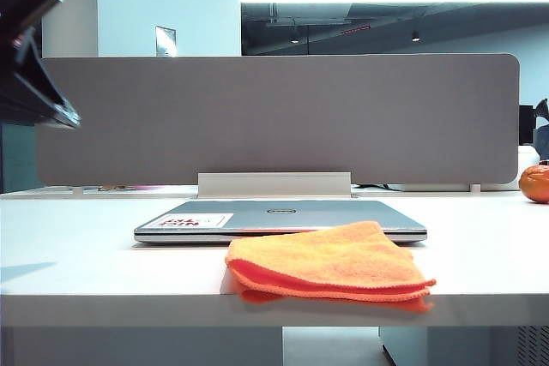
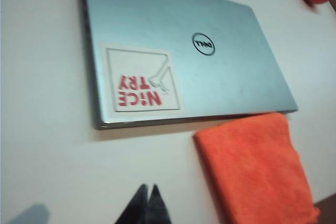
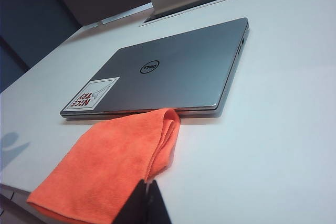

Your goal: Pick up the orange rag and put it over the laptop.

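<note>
Orange rag lies against closed laptop; left tool and right tool pinched together, empty.

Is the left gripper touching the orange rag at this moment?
Apart. In the left wrist view, bare white table separates the shut left gripper from the orange rag, which lies beside the laptop.

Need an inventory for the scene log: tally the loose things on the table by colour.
Orange: 2, the orange rag and a round orange object at the table's far right.
Silver-grey: 1, the closed laptop.
Total: 3.
</note>
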Robot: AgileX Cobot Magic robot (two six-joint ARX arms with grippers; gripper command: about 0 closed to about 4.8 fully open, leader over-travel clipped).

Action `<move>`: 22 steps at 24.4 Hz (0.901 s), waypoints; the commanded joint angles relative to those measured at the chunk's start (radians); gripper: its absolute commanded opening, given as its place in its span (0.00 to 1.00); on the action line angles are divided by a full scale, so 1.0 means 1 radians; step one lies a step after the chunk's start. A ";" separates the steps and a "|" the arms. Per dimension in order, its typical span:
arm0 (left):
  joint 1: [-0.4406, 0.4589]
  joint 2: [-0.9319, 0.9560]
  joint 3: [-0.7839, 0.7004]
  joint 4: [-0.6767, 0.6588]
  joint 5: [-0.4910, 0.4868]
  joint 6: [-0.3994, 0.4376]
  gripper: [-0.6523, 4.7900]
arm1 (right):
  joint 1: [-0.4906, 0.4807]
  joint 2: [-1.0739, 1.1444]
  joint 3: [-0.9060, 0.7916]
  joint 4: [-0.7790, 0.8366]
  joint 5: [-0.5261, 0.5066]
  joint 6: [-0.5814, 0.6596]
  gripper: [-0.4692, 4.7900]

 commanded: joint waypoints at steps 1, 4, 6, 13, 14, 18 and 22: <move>-0.060 0.050 0.006 0.070 0.005 -0.013 0.11 | 0.000 -0.001 -0.004 0.018 -0.001 0.002 0.08; -0.119 0.108 0.006 0.109 0.005 -0.018 0.11 | 0.000 -0.001 -0.004 0.018 0.000 -0.002 0.08; -0.152 0.158 0.006 0.146 0.005 -0.063 0.11 | 0.000 -0.001 -0.004 0.018 0.000 -0.002 0.08; -0.233 0.274 0.030 0.198 0.005 -0.103 0.11 | 0.000 -0.001 -0.004 0.018 0.000 -0.001 0.08; -0.240 0.286 0.038 0.197 0.005 -0.103 0.11 | 0.000 -0.001 -0.004 0.018 -0.001 -0.001 0.08; -0.277 0.338 0.081 0.196 0.005 -0.114 0.11 | 0.000 -0.001 -0.004 0.018 0.000 -0.002 0.08; -0.311 0.401 0.142 0.166 0.002 -0.119 0.11 | 0.000 -0.001 -0.004 0.018 0.000 -0.002 0.08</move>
